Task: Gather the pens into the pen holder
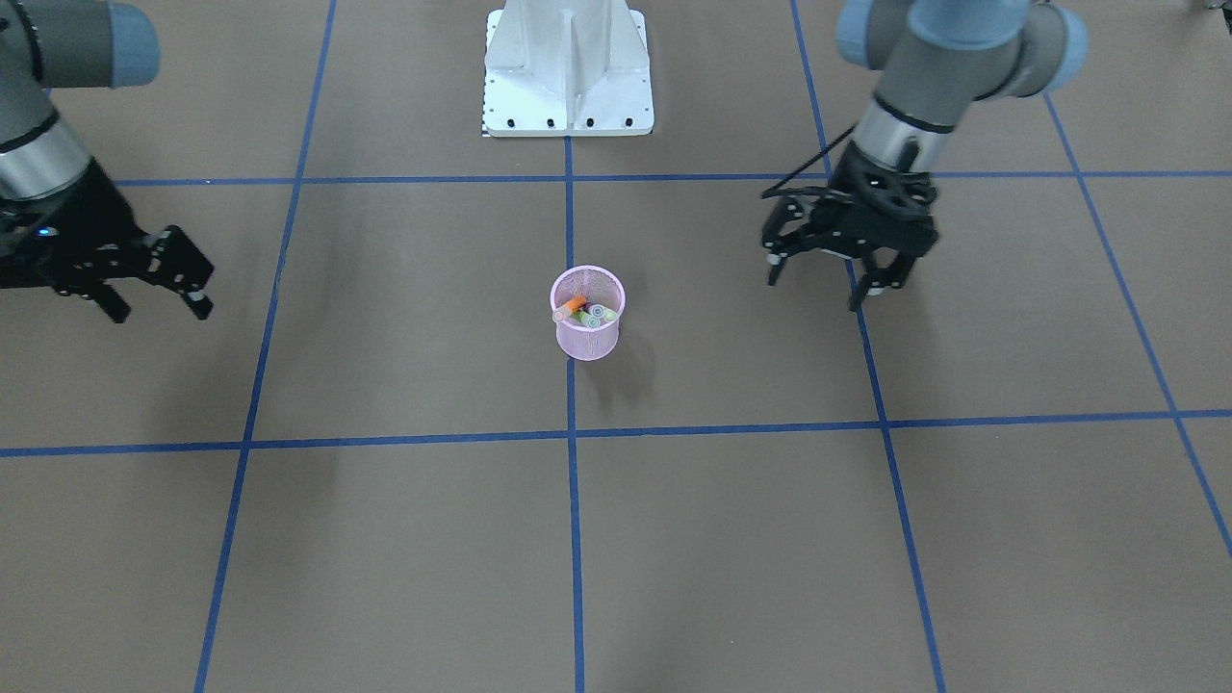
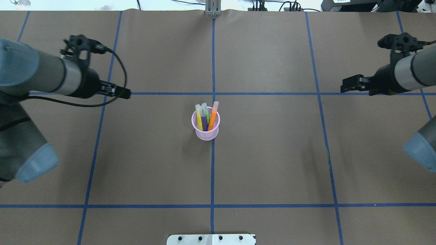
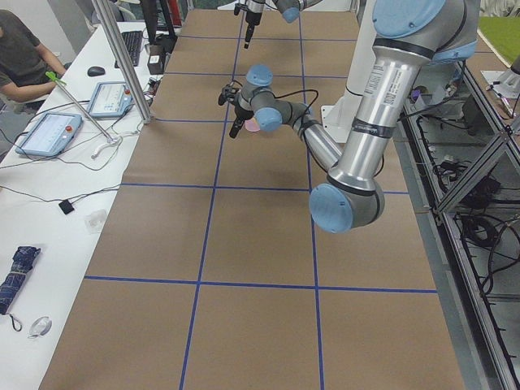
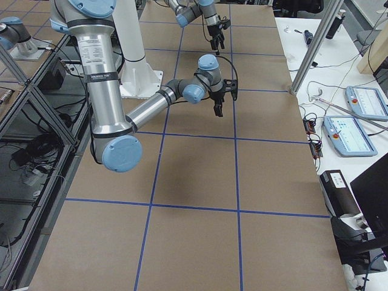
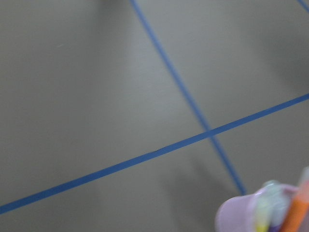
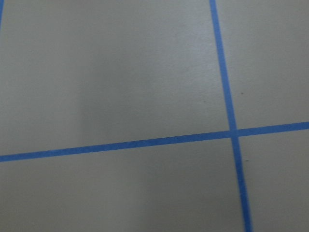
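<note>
i see the pen holder (image 1: 585, 339) at the centre of the frame on the blue centre line (image 1: 575, 539), with all four pens (image 2: 204, 119) standing inside it, caps up. the left gripper (image 1: 816, 289) at upper right and the right gripper (image 1: 162, 310) at far left each hang well apart from it, fingers spread wide, holding nothing.

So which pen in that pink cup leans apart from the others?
The slim orange pen; the yellow, purple and green ones bunch together beside it.

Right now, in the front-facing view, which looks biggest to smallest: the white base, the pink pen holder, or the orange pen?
Largest: white base.
Then: pink pen holder.
Smallest: orange pen, mostly hidden inside the holder.
</note>
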